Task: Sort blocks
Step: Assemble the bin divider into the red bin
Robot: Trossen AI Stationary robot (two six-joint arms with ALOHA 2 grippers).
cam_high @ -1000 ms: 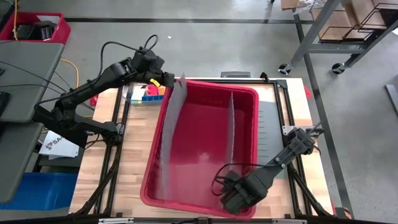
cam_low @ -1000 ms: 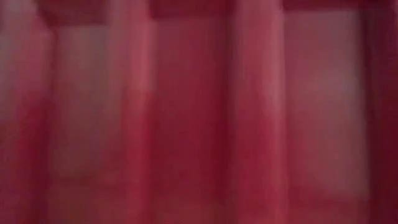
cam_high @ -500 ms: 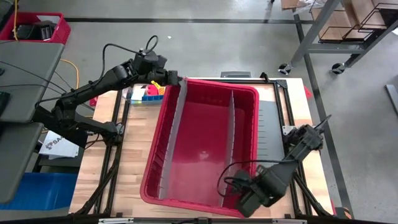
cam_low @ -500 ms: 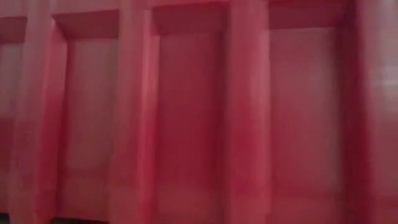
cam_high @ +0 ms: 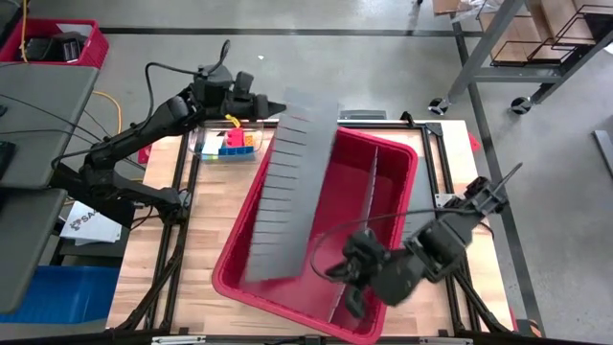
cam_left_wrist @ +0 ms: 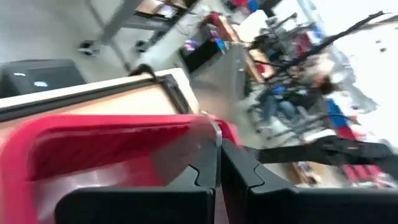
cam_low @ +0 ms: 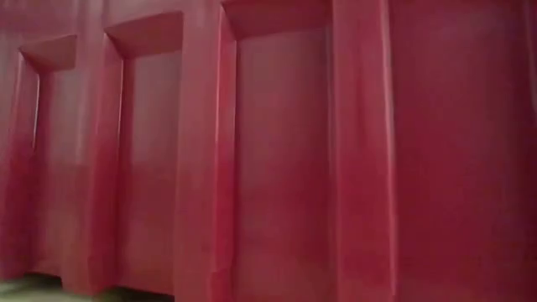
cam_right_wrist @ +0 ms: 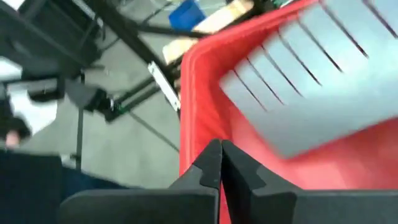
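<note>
Nearest the low camera, only the ribbed outer wall of the red bin [cam_low: 277, 159] shows; it blocks everything behind. From above, the right gripper [cam_high: 352, 287] moves in the air over the bin's inside, fingers pressed together. 1 grey slotted divider [cam_high: 287, 192] lies tilted across the bin, long axis running from near edge to far corner; a 2nd divider [cam_high: 356, 225] stands upright inside. At the far corner the left gripper [cam_high: 261, 103] is closed at the tilted divider's top end. Beyond it, the blocks [cam_high: 235, 142], red, blue and yellow, rest in a clear tray [cam_high: 213, 153] on the wooden table [cam_high: 206, 240], outside the bin; their axis cannot be told.
</note>
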